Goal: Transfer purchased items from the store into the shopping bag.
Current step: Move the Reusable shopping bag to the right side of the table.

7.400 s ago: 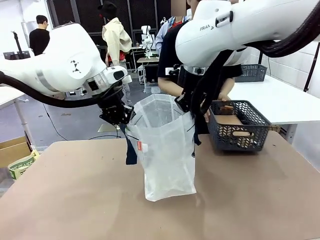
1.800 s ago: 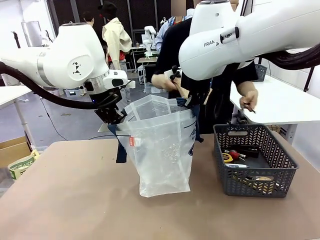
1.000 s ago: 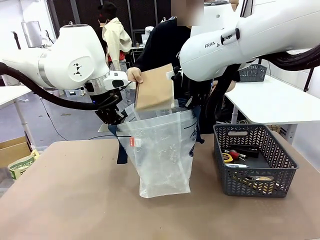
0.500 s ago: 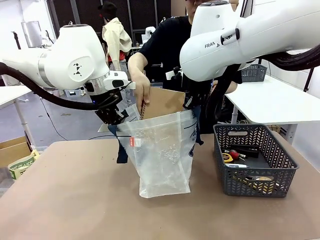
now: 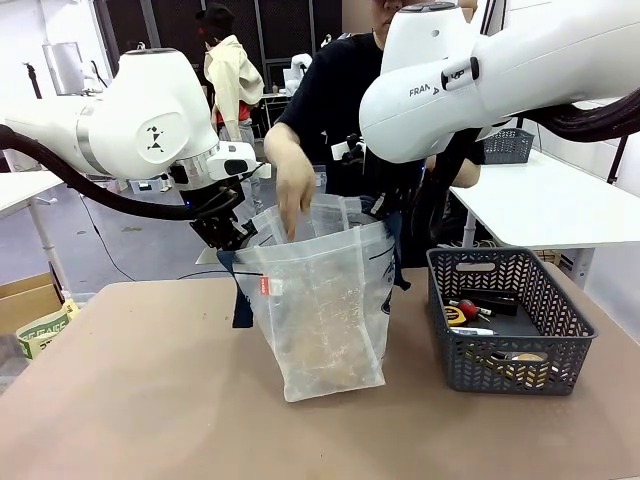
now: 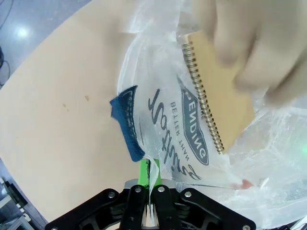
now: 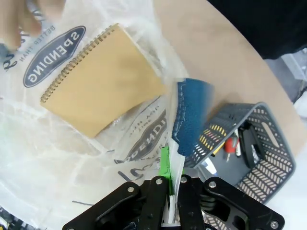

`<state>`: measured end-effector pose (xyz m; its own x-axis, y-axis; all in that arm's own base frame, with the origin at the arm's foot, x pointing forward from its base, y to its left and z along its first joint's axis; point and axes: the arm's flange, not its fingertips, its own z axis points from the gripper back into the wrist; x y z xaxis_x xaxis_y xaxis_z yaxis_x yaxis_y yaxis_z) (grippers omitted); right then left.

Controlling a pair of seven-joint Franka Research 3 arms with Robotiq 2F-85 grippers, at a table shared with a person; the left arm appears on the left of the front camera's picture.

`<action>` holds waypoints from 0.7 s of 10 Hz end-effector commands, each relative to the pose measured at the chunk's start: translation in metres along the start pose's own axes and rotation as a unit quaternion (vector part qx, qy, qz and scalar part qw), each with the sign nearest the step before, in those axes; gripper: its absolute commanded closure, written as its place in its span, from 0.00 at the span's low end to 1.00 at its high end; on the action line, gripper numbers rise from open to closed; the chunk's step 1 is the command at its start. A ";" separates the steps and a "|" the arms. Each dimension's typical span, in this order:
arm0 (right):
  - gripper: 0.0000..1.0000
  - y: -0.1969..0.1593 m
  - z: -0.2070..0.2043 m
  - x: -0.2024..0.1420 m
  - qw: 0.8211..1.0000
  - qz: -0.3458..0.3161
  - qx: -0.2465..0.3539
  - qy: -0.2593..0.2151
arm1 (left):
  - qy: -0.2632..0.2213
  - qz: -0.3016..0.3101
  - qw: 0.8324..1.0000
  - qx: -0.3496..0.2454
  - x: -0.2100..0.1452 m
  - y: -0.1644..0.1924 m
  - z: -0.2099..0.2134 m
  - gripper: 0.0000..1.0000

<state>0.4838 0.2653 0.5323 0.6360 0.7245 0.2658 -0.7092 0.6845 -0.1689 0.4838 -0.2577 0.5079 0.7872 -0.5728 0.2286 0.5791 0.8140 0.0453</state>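
The shopping bag (image 5: 325, 300) is translucent plastic with navy strap handles, a navy oval logo and a small red side tag. It stands open on the tan counter (image 5: 140, 400). The left claw (image 6: 148, 172) and right claw (image 7: 171, 177) each pinch its rim. Inside lies a kraft spiral notebook (image 7: 103, 79), with a person's hand (image 5: 295, 190) at the bag's mouth. A grey mesh basket (image 5: 510, 335) sits right of the bag, and a white table lies behind it.
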 end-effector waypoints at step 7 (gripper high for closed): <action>1.00 -0.001 0.001 -0.001 1.000 -0.001 -0.001 -0.001 | -0.001 0.002 1.000 0.001 -0.001 0.001 0.002 1.00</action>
<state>0.4838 0.2653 0.5322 0.6360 0.7245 0.2657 -0.7092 0.6845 -0.1688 0.4839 -0.2577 0.5080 0.7872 -0.5728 0.2288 0.5791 0.8140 0.0453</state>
